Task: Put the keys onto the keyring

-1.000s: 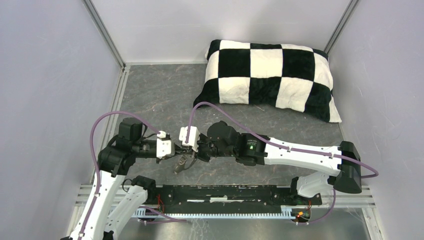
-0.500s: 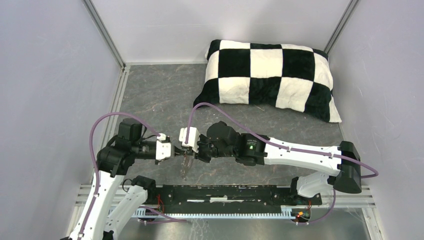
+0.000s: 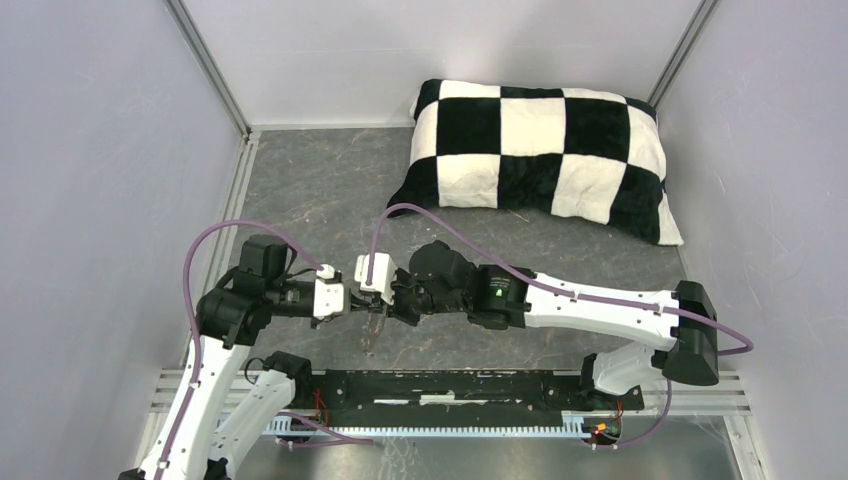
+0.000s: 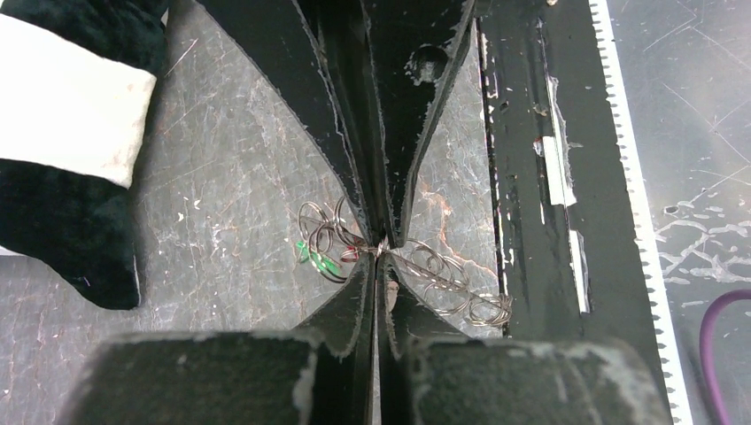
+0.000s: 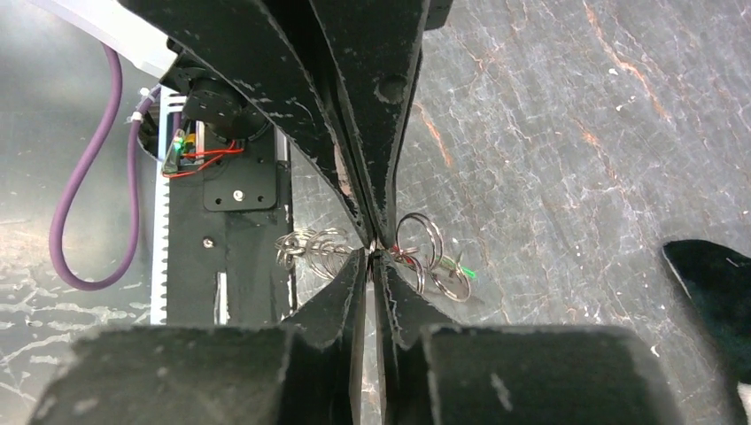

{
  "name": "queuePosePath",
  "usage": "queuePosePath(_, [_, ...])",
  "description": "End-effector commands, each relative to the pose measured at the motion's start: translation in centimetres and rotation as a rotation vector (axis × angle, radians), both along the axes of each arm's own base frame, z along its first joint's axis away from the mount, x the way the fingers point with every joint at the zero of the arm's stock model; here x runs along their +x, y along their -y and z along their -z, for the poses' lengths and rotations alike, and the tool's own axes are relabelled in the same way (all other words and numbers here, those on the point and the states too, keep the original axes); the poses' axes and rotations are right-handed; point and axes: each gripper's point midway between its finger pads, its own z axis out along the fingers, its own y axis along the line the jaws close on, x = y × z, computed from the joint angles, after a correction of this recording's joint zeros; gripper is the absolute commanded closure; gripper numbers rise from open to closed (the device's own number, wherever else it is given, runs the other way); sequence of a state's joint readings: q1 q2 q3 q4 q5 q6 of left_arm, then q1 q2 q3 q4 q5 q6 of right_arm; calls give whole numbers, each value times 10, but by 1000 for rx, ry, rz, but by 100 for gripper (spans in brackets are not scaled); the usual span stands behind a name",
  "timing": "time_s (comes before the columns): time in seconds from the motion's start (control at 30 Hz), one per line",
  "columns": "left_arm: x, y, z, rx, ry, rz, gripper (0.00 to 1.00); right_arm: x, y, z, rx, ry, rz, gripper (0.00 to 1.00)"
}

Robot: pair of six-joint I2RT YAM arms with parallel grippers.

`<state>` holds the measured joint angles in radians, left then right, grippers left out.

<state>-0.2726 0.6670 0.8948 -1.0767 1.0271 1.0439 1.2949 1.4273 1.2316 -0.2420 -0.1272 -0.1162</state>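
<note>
The keyring (image 4: 452, 283) shows as a string of thin linked wire rings held a little above the grey floor. It hangs under the two grippers (image 3: 374, 325). A bunch of rings on one side carries the keys' small tags, one green (image 4: 317, 257) and one red (image 4: 352, 254). These tags also show in the right wrist view, green (image 5: 460, 268) and red (image 5: 407, 257). My left gripper (image 4: 379, 258) and right gripper (image 5: 372, 257) meet tip to tip. Both are shut on the ring wire at the same spot. The keys' metal blades are too small to make out.
A black-and-white checked pillow (image 3: 540, 155) lies at the back right. The black base rail (image 3: 450, 385) with its toothed strip runs along the near edge, just beside the hanging rings (image 5: 310, 246). Grey walls and metal posts close in both sides.
My left gripper has closed onto the ring wire. The rings below, slanted to the left a second ago, now hang straighter. My right wrist has shifted slightly left, my left wrist slightly right.
</note>
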Motion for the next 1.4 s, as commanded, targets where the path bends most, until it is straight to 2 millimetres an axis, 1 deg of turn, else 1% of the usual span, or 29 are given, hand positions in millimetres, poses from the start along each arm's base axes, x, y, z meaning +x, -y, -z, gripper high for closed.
queuePosePath(0.0, [2,4,-8,-20,58,39,98,-9,-16,-59,187,-11,-38,79])
queuePosePath(0.07, [4,7,-16,-53,44,24,98,-7,-7,-62,220,-24,-27,68])
queuePosePath(0.1, [5,10,-21,-78,27,18,98,-7,0,-67,254,-34,-24,62])
queuePosePath(0.17, [2,16,-34,-140,-12,26,98,-6,15,-71,324,-46,-28,57])
queuePosePath(0.2, [-1,19,-40,-172,-40,36,98,-9,24,-82,391,-63,-32,56])
queuePosePath(0.23, [-3,23,-47,-203,-67,53,98,-7,31,-81,425,-75,-30,55])
queuePosePath(0.27, [-6,25,-53,-228,-91,71,98,-8,38,-90,477,-82,-37,55])
queuePosePath(0.33, [-15,29,-64,-269,-120,129,98,-4,48,-94,518,-96,-30,57])
queuePosePath(0.43, [-24,31,-76,-303,-140,188,98,5,56,-97,537,-93,14,60])
queuePosePath(0.5, [-27,32,-81,-315,-146,209,98,8,57,-99,545,-90,35,62])
queuePosePath(0.57, [-29,32,-84,-322,-157,221,98,10,58,-101,553,-88,44,62])
queuePosePath(0.6, [-29,33,-85,-324,-167,225,98,9,57,-102,556,-88,42,61])
queuePosePath(0.7, [-29,33,-87,-329,-197,232,98,7,59,-100,549,-74,23,52])
queuePosePath(0.8, [-27,34,-87,-328,-220,231,98,6,64,-98,521,-35,15,43])
queuePosePath(0.97, [-21,35,-82,-314,-220,206,98,19,84,-114,482,62,92,38])
queuePosePath(1.03, [-19,35,-81,-311,-226,201,98,21,88,-113,478,61,117,38])
queuePosePath(1.13, [-17,36,-82,-311,-224,202,98,17,84,-107,485,1,107,38])
queuePosePath(1.23, [-14,36,-82,-307,-225,195,98,13,77,-107,504,-43,91,37])
queuePosePath(1.37, [-12,35,-81,-298,-213,178,98,10,64,-105,511,-78,82,33])
